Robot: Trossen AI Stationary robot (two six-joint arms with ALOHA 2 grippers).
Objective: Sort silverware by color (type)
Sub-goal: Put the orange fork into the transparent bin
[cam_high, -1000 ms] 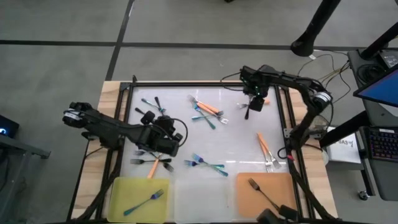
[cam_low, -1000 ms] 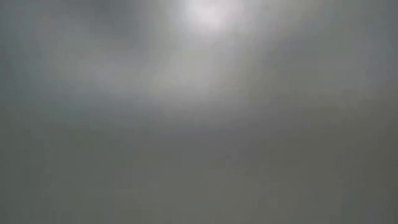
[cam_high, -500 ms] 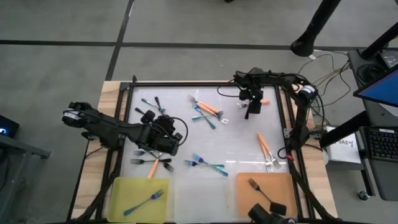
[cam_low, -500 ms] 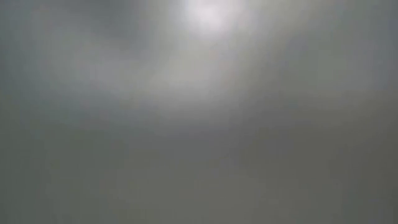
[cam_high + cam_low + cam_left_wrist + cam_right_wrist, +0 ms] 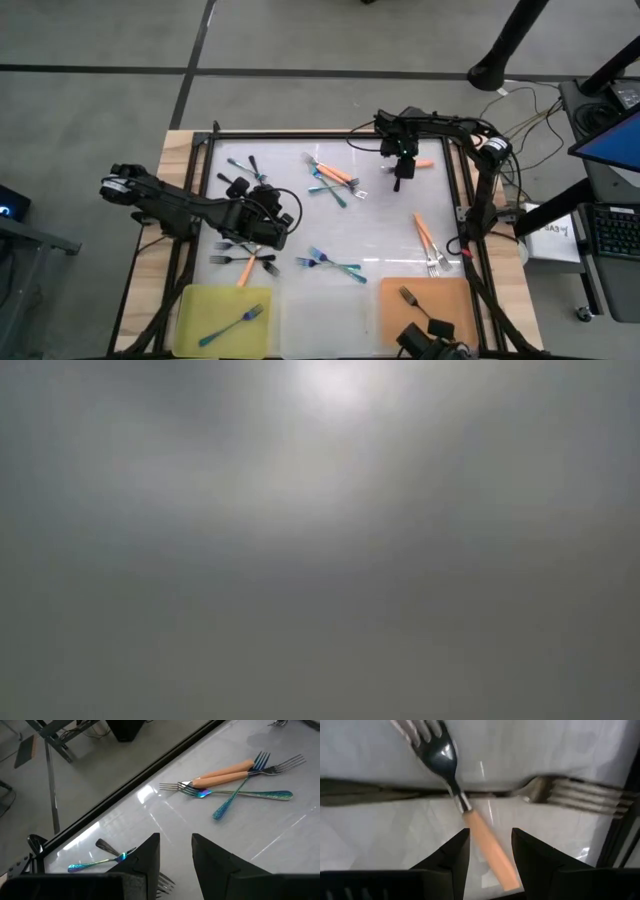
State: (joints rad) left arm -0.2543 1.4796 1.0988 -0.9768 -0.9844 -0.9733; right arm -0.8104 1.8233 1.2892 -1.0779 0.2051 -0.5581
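Note:
An orange-handled fork (image 5: 487, 847) with silver tines lies at the table's far right, its neck crossing a dark fork (image 5: 580, 795). My right gripper (image 5: 490, 832) points down over it, open. One finger stands on each side of the orange handle (image 5: 424, 163), with a gap showing at the fingertips. My left gripper (image 5: 176, 840) hovers open over the table's middle left (image 5: 262, 222), nothing between its fingers. A blue fork (image 5: 95, 864) lies just beside it. The low view shows only grey blur.
Three trays sit at the near edge: a yellow one (image 5: 200, 300) holding a blue fork, a clear one (image 5: 325, 320), and an orange one (image 5: 450, 300) holding a dark fork. Loose forks lie at far centre (image 5: 335, 178), near centre (image 5: 335, 263), right (image 5: 428, 240) and left (image 5: 245, 262).
My right gripper has sunk toward the orange-handled fork at the far right, shifting slightly toward the table's left, and has rolled a little about its own axis. The forks have not moved.

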